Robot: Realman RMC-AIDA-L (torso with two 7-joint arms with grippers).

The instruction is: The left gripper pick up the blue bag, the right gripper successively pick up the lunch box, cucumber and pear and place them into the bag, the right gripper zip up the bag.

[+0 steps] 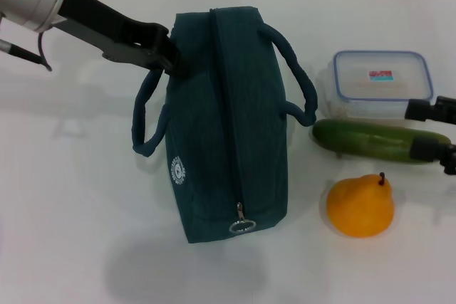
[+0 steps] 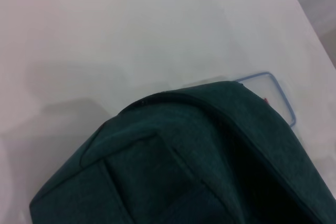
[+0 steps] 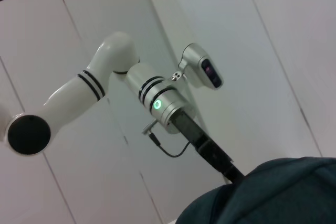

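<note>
A: Reaching in from the far left of the blue bag (image 1: pixel 228 119), the left end effector (image 1: pixel 169 57) sits at the bag's upper left corner, right where the near handle loop roots. Whether its fingers are clamped on fabric or merely beside it, I cannot tell; the bag hides the tips.

B: And the bag itself?

A: It stands on the white counter (image 1: pixel 71 176), zipper closed, the ring pull (image 1: pixel 241 226) at the end nearest the robot. Its long axis runs away from the robot, along the zipper line.

B: How would it handle?

A: Soft fabric, probably light and floppy while empty. I'd judge the rope-like handle or the top seam the sensible hold; the flat walls would just buckle.

B: The rest?

A: All to the right of the bag. The lunch box (image 1: pixel 383 80) lies farthest back, rigid and smooth, so likely slippery. The cucumber (image 1: pixel 377 140) lies just in front of it, long axis crosswise to the bag's. The pear (image 1: pixel 360 206) sits nearer the robot, stem pointing away.

B: The right end effector?

A: It shows at the right edge, by the cucumber's far end (image 1: pixel 434 129), fingers apart, gripping nothing.
</note>
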